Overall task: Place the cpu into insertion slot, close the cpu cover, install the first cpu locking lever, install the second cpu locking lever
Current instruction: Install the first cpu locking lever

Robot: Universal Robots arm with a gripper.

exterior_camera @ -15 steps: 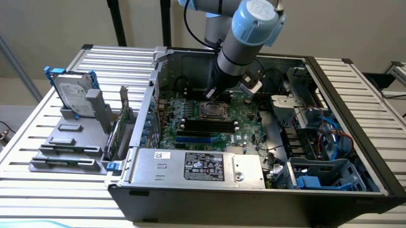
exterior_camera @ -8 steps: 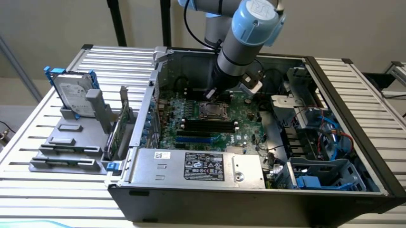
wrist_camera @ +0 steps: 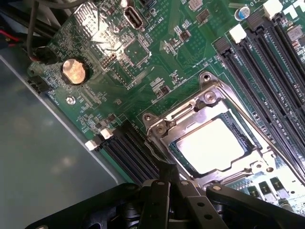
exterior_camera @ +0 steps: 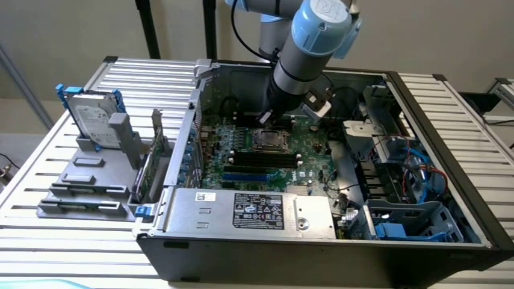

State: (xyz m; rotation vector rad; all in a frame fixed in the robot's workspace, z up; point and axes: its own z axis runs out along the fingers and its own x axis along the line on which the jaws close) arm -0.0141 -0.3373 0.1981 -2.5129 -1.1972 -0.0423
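ribbed metal slats form the table [exterior_camera: 80, 253], pale and striped. on it lies an open black case [exterior_camera: 321, 265], boxy, its inside facing up. a green board [exterior_camera: 309, 162] covers its floor. near the board's middle sits the slot [exterior_camera: 269, 139], a square dark socket with a shiny metal rim; long black memory slots [exterior_camera: 261, 159] run just beside it. a silvery power supply [exterior_camera: 249, 211] with a printed label fills the near side, and a blue plastic cage [exterior_camera: 410, 220] sits at the exterior view's right. on the exterior view's left a flat drive [exterior_camera: 90, 117] stands tilted in a grey plastic rack [exterior_camera: 88, 180]. the arm [exterior_camera: 309, 54], a smooth grey tube with light blue caps, reaches down into the case, and the gripper [exterior_camera: 268, 118] hangs just over the slot's far edge

from the wrist, the cpu [wrist_camera: 209, 143] lies flat inside the slot, its square metal top glaring white. the cover [wrist_camera: 224, 98], a thin stamped steel frame with a cut-out centre, lies down around it, with round screw heads at its corners. the gripper's black, angular fingers [wrist_camera: 159, 195] are pressed together with nothing seen between them, and the tip stands at the cover's edge; whether it touches i cannot tell. a round coppery battery [wrist_camera: 75, 71] sits well apart on the board, near a matt grey case wall [wrist_camera: 47, 162]
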